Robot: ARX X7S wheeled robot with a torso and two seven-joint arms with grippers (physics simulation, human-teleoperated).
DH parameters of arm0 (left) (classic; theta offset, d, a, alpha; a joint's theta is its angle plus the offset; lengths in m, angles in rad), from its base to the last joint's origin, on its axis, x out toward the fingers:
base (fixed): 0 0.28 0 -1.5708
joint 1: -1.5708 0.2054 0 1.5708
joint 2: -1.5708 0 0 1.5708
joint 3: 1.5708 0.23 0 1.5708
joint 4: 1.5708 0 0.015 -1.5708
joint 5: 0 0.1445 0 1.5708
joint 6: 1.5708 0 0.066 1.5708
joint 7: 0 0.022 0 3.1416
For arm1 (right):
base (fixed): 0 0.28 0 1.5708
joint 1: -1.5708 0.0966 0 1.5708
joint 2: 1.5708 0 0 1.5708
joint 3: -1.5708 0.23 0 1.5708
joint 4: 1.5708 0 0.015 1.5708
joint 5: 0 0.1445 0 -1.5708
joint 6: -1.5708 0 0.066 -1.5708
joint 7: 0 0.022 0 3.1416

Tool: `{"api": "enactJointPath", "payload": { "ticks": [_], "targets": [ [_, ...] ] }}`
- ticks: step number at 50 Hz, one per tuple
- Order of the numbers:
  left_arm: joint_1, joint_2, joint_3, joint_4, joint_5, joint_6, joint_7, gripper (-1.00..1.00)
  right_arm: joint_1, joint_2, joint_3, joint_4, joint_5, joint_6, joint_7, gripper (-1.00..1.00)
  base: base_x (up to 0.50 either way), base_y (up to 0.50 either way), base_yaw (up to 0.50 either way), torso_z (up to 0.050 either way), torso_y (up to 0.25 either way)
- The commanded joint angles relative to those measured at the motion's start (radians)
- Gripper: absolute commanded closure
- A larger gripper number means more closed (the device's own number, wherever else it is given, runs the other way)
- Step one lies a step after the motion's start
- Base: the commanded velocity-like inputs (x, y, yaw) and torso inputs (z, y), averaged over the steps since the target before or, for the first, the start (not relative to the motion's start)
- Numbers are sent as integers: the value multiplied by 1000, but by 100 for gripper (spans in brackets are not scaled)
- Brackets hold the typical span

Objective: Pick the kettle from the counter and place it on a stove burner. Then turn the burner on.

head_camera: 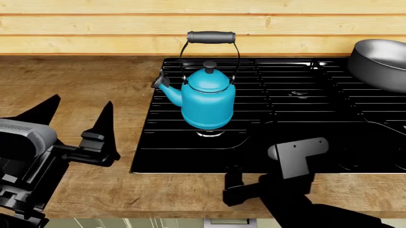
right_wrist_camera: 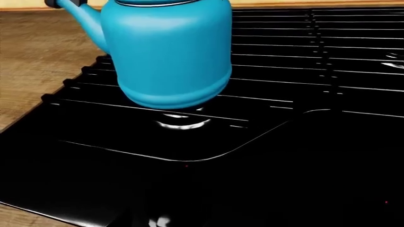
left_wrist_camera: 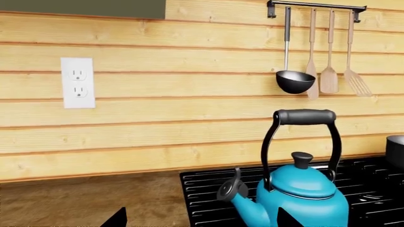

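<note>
The turquoise kettle (head_camera: pixel 206 102) stands upright on the front-left stove burner (head_camera: pixel 210 134) of the black cooktop (head_camera: pixel 285 109), spout toward the wooden counter (head_camera: pixel 76 76). My left gripper (head_camera: pixel 76 114) hovers over the counter left of the cooktop, open and empty, apart from the kettle. Its left wrist view shows the kettle (left_wrist_camera: pixel 303 194) ahead, with the gripper (left_wrist_camera: pixel 202 222) spread wide. My right gripper (head_camera: pixel 236 187) is at the cooktop's front edge, below the kettle; its jaws blend into the black surface. In the right wrist view the kettle (right_wrist_camera: pixel 167 52) sits over the shiny burner cap (right_wrist_camera: pixel 183 124).
A grey steel pot (head_camera: pixel 381 61) sits on the back-right burner. On the plank wall hang a ladle and spatulas (left_wrist_camera: pixel 315 71), and a white outlet (left_wrist_camera: pixel 77 82) is mounted left of them. The counter's thick front edge runs under both arms.
</note>
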Motion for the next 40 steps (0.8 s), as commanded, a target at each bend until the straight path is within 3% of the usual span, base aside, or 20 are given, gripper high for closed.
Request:
{"api": "enactJointPath", "payload": {
  "ticks": [1,28,29,40],
  "targets": [
    [5,-4,-1,-1,-2,-1,-1,-100,5,-23,-23,42,-36,-8,-43,-100,0,0,0,0,0],
    [18,14,0,-25,6,2,7,-100,31,-62,-77,132,-110,-15,-118,-100,0,0,0,0,0],
    [19,15,0,-26,8,2,7,-100,29,-61,-78,132,-112,-16,-119,100,0,0,0,0,0],
    [24,21,0,-30,10,4,7,-100,25,-58,-86,128,-119,-19,-133,100,0,0,0,0,0]
  ]
}}
